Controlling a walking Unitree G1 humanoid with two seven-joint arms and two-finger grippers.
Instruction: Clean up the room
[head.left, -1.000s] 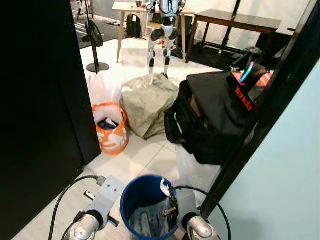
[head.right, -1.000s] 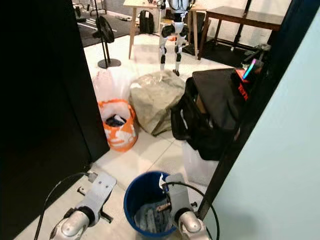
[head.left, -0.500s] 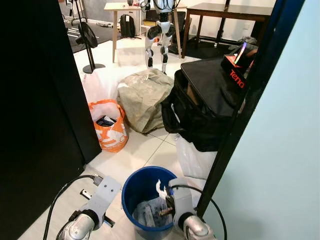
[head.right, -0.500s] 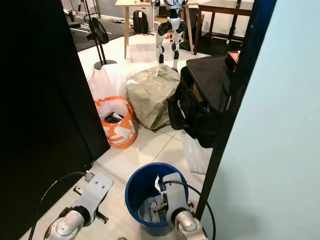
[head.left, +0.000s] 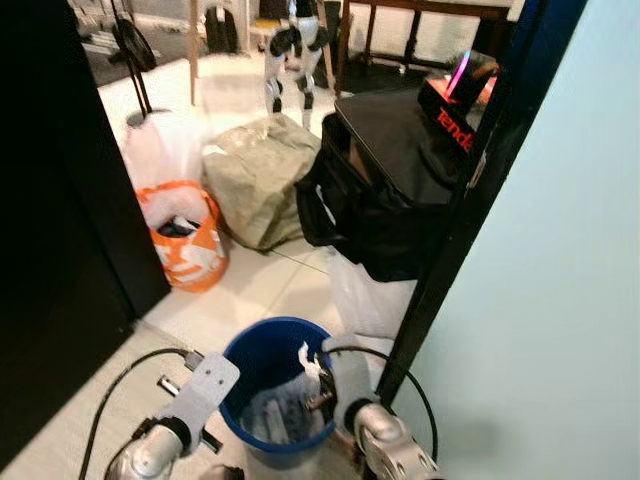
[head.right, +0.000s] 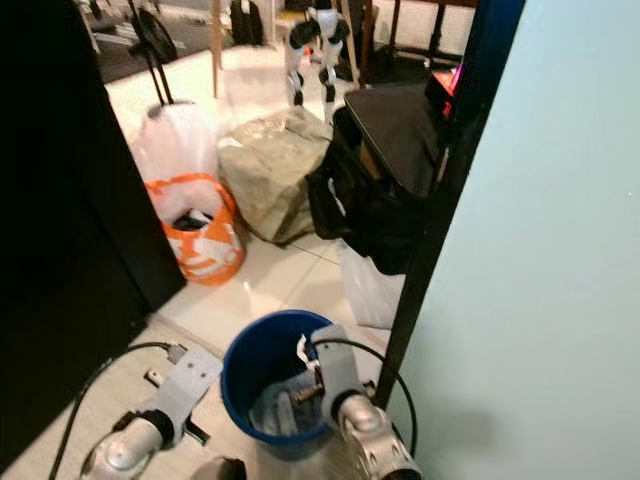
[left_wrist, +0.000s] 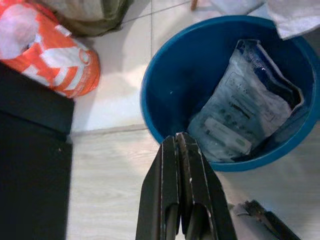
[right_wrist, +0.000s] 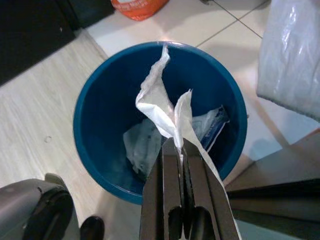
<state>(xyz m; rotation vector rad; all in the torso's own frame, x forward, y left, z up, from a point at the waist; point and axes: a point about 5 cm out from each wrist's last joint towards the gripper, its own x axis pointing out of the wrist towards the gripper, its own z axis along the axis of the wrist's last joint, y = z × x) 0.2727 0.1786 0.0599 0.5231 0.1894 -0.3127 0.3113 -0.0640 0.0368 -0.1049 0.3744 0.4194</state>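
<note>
Right wrist view: my right gripper (right_wrist: 175, 142) clenched on tissue (right_wrist: 160, 100), probably paper, over blue bin (right_wrist: 95, 95); left gripper (left_wrist: 181, 142) closed, empty. Risk: tissue clings, lands outside.

Left gripper (left_wrist: 182, 141), 2 black fingers pressed together, lower centre; round blue plastic bin (left_wrist: 165, 100) holding a crumpled printed plastic pouch (left_wrist: 245, 107), upper right.

So the bucket (head.left: 262, 362) sits on the floor at the near edge, between the two arms, with a plastic pouch (left_wrist: 245, 112) lying inside it. The right gripper (right_wrist: 174, 146) hangs over the bucket's right side, pinching a crumpled tissue (right_wrist: 161, 100); the left gripper (left_wrist: 179, 140) is just left of the rim. Further off on the left is a shopping bag (head.left: 184, 240), then a sack (head.left: 255, 175) to its right, and a big duffel bag (head.left: 385, 190) right of that, against the door frame (head.left: 470, 200).
</note>
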